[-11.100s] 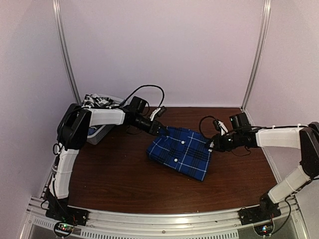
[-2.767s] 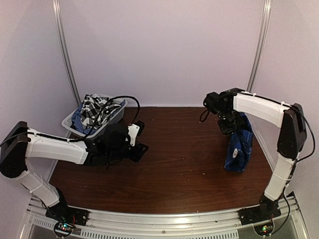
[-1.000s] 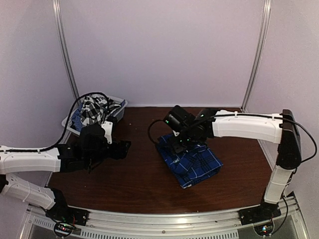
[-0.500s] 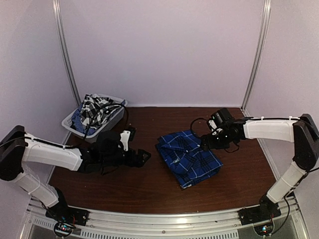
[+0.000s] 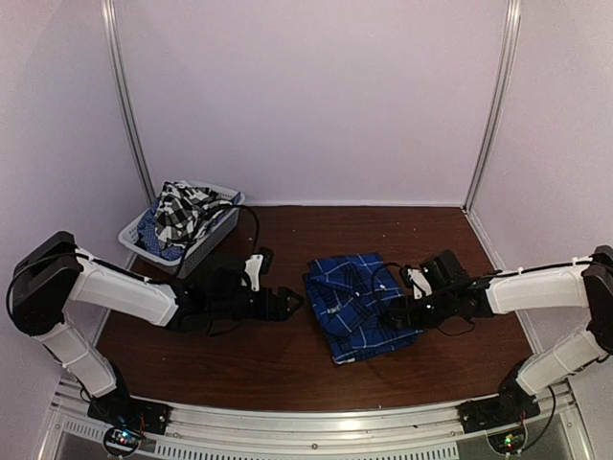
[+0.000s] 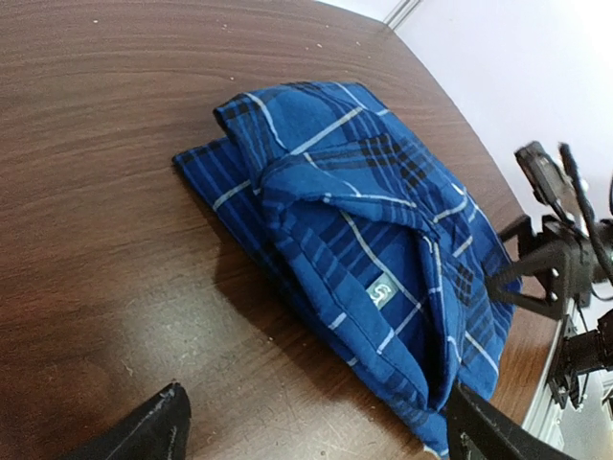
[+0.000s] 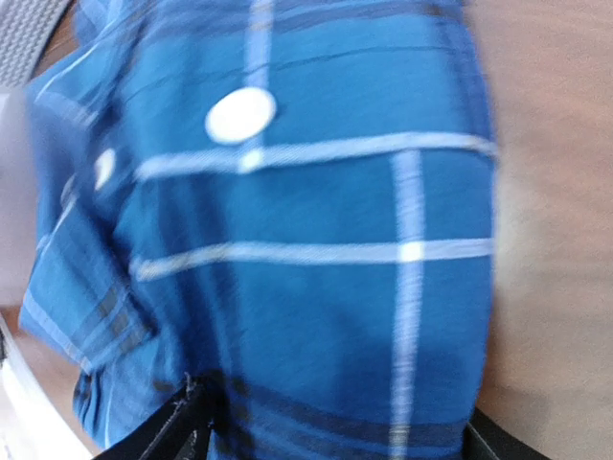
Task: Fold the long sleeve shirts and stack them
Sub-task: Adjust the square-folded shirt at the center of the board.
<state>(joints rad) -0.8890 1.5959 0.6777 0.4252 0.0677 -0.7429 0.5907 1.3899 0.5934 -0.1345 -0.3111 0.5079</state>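
A silver metal rail [image 5: 306,422] runs along the near edge, with both arm bases bolted to it. Beyond it lies a dark brown wooden table [image 5: 287,359], its grain fine, with faint scratches, a few pale specks and a soft patch of glare in the left wrist view.

The left arm stretches low across the left half of the table. The left gripper [image 5: 287,305] has its fingers spread wide apart and holds nothing; it points at the left edge of the blue shirt [image 5: 359,302] from just beside it. The right arm reaches in low from the right. The right gripper [image 5: 391,314] is at the shirt's right side, fingers spread wide with the cloth spanning between them; whether they press on the cloth cannot be told.

The blue shirt is folded into a rough rectangle and lies rumpled on the table, slightly right of the middle. It is royal blue and navy plaid with thin white lines. A small grey label [image 6: 381,290] shows in the collar and a white button [image 7: 239,113] shows up close.

In the far left corner sits a white mesh basket [image 5: 204,247] holding a crumpled black-and-white shirt [image 5: 182,209] over some blue cloth.

Pale lilac walls close in three sides, with a metal post [image 5: 123,96] in each back corner
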